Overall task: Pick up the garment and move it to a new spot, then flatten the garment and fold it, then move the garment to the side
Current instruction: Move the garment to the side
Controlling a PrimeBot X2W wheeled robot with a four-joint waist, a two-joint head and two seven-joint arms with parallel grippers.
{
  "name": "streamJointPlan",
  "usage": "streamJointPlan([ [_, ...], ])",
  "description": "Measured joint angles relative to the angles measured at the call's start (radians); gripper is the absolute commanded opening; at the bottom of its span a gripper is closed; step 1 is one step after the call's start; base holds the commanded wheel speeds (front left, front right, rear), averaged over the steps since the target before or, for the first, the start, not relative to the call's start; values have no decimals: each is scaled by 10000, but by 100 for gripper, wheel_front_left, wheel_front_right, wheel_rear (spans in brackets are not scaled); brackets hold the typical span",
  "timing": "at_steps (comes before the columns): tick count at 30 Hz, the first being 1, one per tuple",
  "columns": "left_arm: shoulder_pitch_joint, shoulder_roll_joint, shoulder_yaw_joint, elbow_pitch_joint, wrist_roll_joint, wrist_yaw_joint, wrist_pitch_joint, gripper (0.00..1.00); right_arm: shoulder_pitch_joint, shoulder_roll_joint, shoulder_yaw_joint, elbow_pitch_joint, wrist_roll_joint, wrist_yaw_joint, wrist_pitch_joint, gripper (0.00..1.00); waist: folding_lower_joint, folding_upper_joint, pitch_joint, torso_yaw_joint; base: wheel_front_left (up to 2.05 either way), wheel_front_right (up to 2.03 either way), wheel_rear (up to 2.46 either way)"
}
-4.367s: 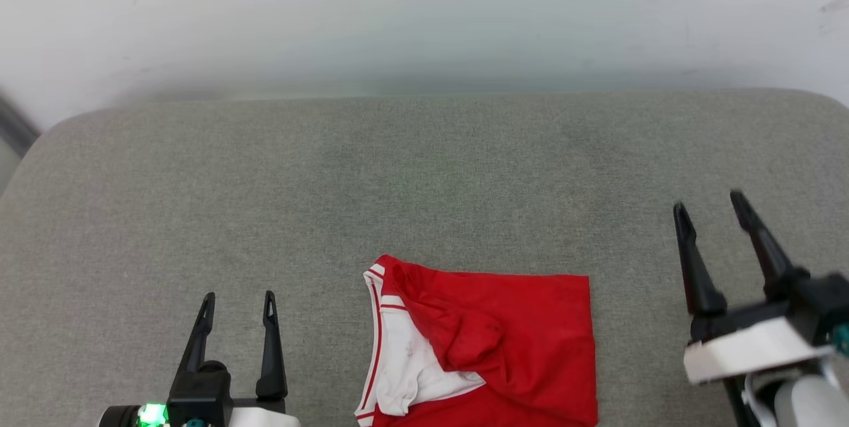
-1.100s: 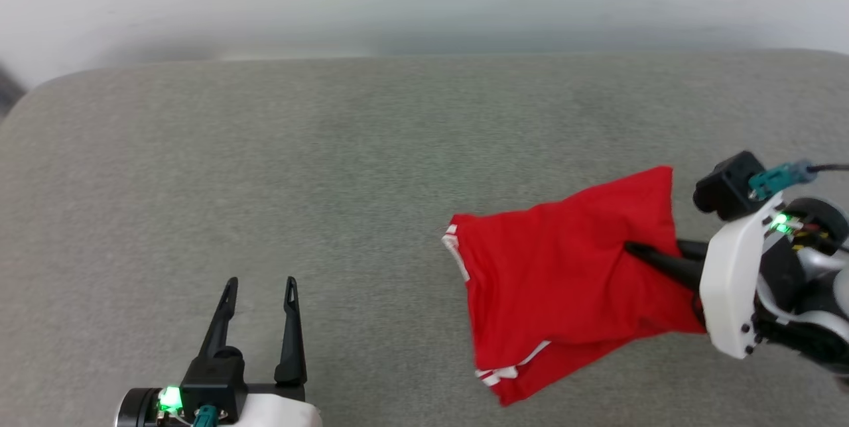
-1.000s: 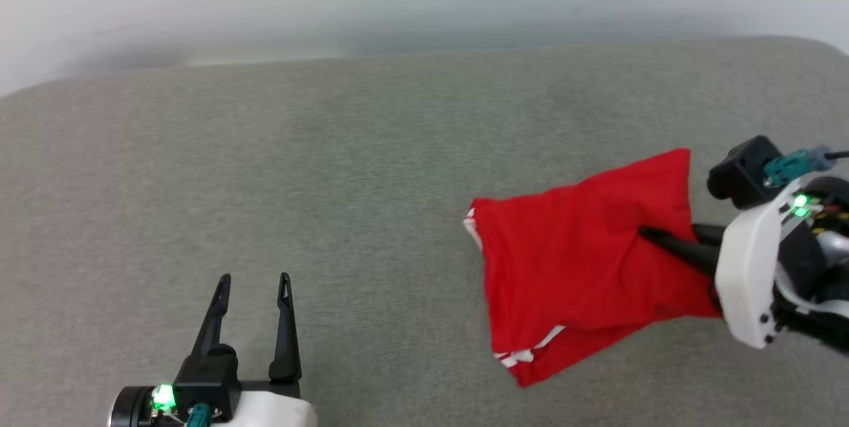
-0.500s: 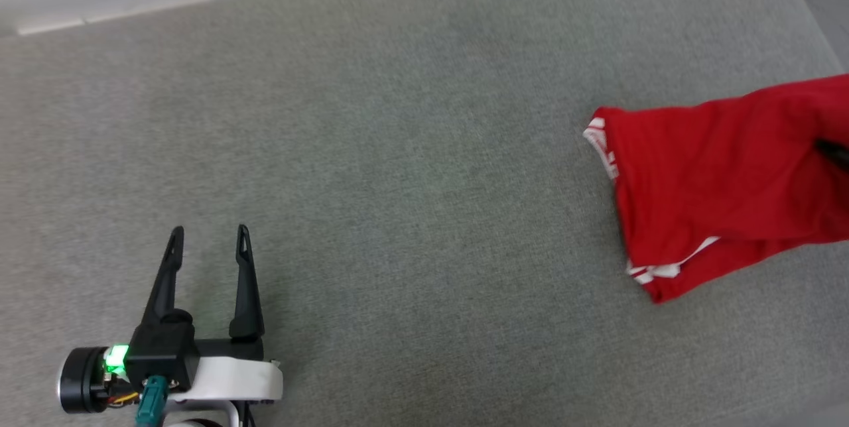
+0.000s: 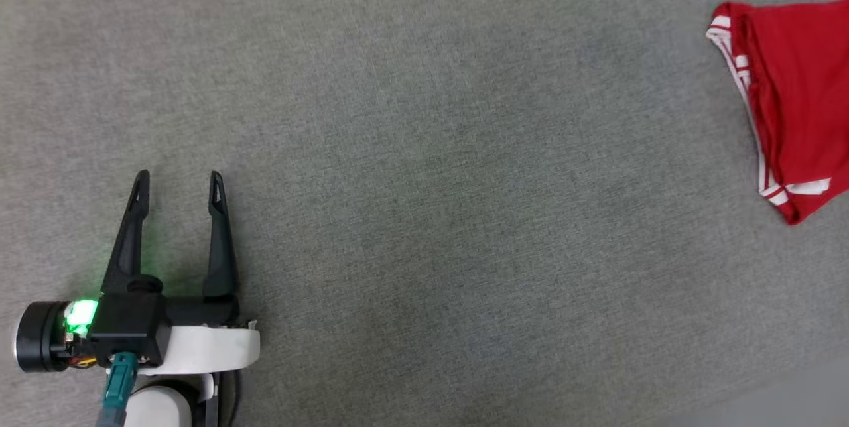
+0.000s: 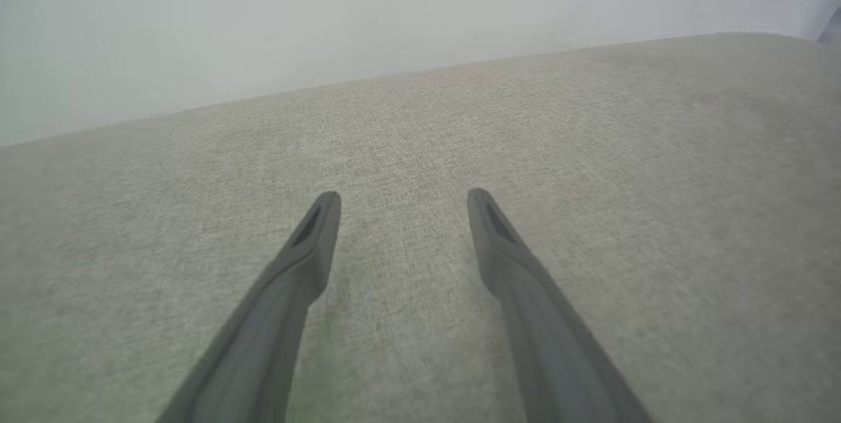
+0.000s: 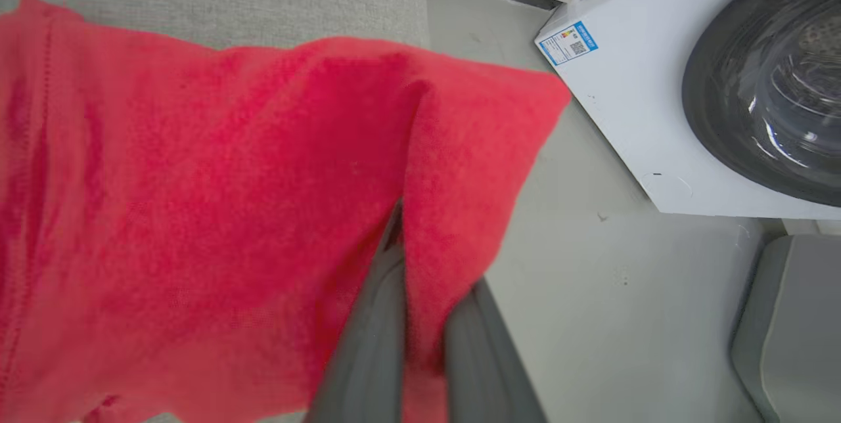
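Note:
The garment (image 5: 799, 89), folded red cloth with white-and-red striped trim, lies at the far right edge of the head view, cut off by the frame. In the right wrist view the red garment (image 7: 197, 213) hangs over the grey couch edge, and my right gripper (image 7: 420, 259) is shut on a fold of it, its fingertips buried in the cloth. The lettering is hidden. My left gripper (image 5: 178, 178) stands open at the lower left over bare cushion, far from the garment, with nothing between its fingers (image 6: 309, 259).
The grey fabric couch seat (image 5: 424, 148) spreads across the head view. Past its edge, the right wrist view shows a pale floor (image 7: 578, 291), a white washing machine (image 7: 657, 114) with a dark round door, and a grey object (image 7: 788, 324) at the lower right.
The right gripper closed on the garment and carried it right, to the couch's edge. The head camera tilted down, so the right arm left its view. The left gripper stayed open.

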Motion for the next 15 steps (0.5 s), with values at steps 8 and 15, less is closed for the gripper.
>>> streamJointPlan([
  [8, -39, -142, -165, 59, -21, 190, 0, 100, -116, 888, -230, 1373, -752, 0, -456, 100, 0, 0, -217, 174, 0, 0, 0],
  [15, 393, -412, -314, 157, -180, 420, 0, 100, -533, 926, -1080, 1990, -3185, 0, -3055, 100, -1, 0, -1240, 445, 0, 0, 0],
])
